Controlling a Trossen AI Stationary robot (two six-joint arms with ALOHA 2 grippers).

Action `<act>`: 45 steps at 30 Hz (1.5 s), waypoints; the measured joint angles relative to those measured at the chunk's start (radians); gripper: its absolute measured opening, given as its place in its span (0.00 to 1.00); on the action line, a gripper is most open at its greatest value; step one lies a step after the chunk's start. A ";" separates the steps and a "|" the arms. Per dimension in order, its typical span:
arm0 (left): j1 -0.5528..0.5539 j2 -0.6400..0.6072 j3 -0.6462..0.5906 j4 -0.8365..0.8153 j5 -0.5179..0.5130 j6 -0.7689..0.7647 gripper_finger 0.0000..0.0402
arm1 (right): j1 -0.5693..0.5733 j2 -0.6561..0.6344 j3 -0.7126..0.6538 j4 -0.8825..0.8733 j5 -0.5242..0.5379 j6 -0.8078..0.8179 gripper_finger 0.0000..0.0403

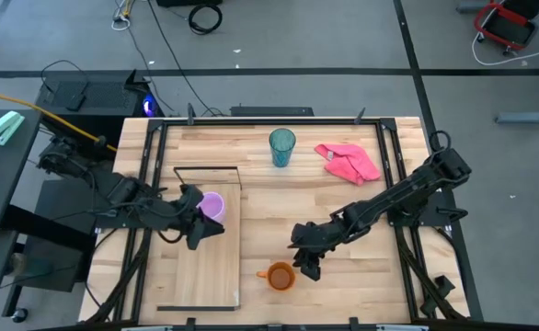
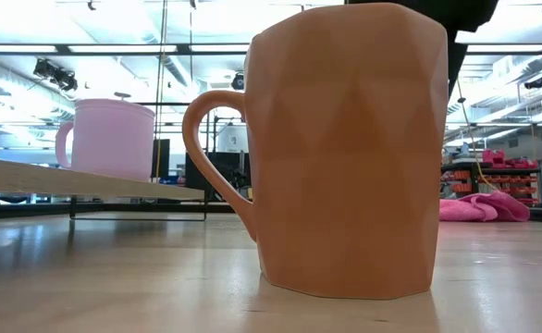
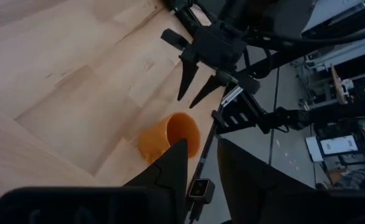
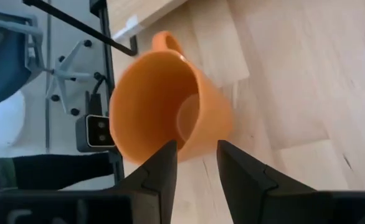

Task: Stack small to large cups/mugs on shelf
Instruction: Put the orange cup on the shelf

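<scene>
The orange mug [image 1: 280,276] stands upright on the table near its front edge, with its handle [image 4: 165,41] pointing away from my right gripper. My right gripper [image 1: 304,268] is open just to the right of and above the mug's rim [image 4: 184,147], with both fingers still outside the mug and no contact showing. The lilac mug [image 1: 212,204] stands on the far part of the shelf plank [image 1: 205,267]. My left gripper [image 1: 210,230] is open and empty beside it. The teal tumbler [image 1: 282,147] stands at the table's back.
A pink cloth [image 1: 348,162] lies at the back right. The shelf's black wire frame [image 1: 207,169] stands at the plank's far end, just behind the lilac mug. The middle of the table between the two arms is bare wood.
</scene>
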 joint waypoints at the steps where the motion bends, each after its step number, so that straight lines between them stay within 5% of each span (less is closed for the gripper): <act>1: -0.004 0.000 0.000 0.000 -0.009 0.000 0.24 | 0.000 0.002 0.000 0.002 0.000 0.004 0.30; 9: -0.014 0.000 0.000 0.000 -0.026 -0.001 0.24 | 0.079 0.004 0.000 -0.018 0.009 -0.001 0.30; 18: -0.014 0.000 0.000 0.009 -0.040 -0.001 0.23 | 0.206 0.085 -0.002 -0.005 0.203 0.009 0.29; 34: -0.061 0.098 0.001 0.125 -0.041 0.019 0.21 | 0.176 0.262 -0.002 0.264 0.180 0.044 0.29; 45: -0.099 0.244 0.001 0.127 -0.040 -0.161 0.20 | 0.108 0.272 -0.002 0.304 0.180 0.045 0.29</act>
